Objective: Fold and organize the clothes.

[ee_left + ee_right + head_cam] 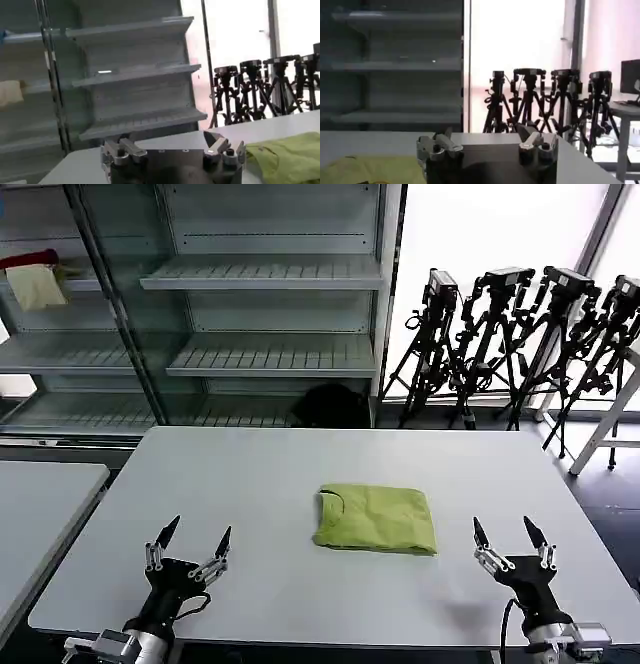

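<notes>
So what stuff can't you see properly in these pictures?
- Green T-shirt, head view: folded, so its sleeves and inner layers are tucked out of sight.
- Same shirt, left wrist view: cut off by the picture's edge; right wrist view: partly behind the right gripper.
- Cloths on the shelf, head view: too small to identify.
- Both arms, head view: cut off at the bottom edge.

- the t-shirt [377, 519] lies folded on the table [270, 474], near its middle, a little toward the front edge.
- the left gripper [190, 544] is over the front left corner, fingers spread.
- the right gripper [511, 536] is over the front right corner, fingers spread.
- shelves [265, 279] stand behind the far edge, tripods [520, 344] behind the far right corner.
</notes>
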Available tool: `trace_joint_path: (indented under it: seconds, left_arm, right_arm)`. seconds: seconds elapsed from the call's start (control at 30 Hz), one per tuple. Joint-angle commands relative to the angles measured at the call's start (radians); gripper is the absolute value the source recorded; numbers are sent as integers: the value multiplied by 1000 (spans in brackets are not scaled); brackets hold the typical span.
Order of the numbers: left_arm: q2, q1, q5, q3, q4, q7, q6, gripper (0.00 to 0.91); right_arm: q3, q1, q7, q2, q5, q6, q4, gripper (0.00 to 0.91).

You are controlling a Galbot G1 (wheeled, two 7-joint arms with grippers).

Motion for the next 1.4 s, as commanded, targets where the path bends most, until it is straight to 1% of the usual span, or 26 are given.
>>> trace_joint_path:
  seconds: [0.03, 0.2, 0.5, 0.7, 0.77, 0.87, 1.4]
  left_arm:
    - [-1, 2, -20, -3, 1, -7, -15, 907]
    - [-4, 0, -19, 1, 1, -6, -13, 907]
    - [-5, 0, -17, 0, 2, -5, -10, 907]
    - [-5, -5, -18, 3, 11, -5, -10, 907]
    - [-2, -9, -18, 3, 15, -5, -10, 907]
    - [1, -12, -18, 3, 18, -5, -10, 907]
    - [-1, -6, -17, 4, 19, -5, -11, 907]
  right_arm:
    - [56, -136, -33, 26, -55, 143, 4, 907]
    - [53, -135, -34, 21, -58, 148, 7, 907]
    - [34, -111, -20, 22, -69, 153, -15, 907]
    - [15, -98, -20, 30, -92, 148, -17, 907]
    - [7, -86, -10, 32, -105, 141, -22, 907]
    - [4, -75, -5, 33, -105, 122, -21, 907]
    - [-5, -70, -8, 30, -104, 116, -24, 907]
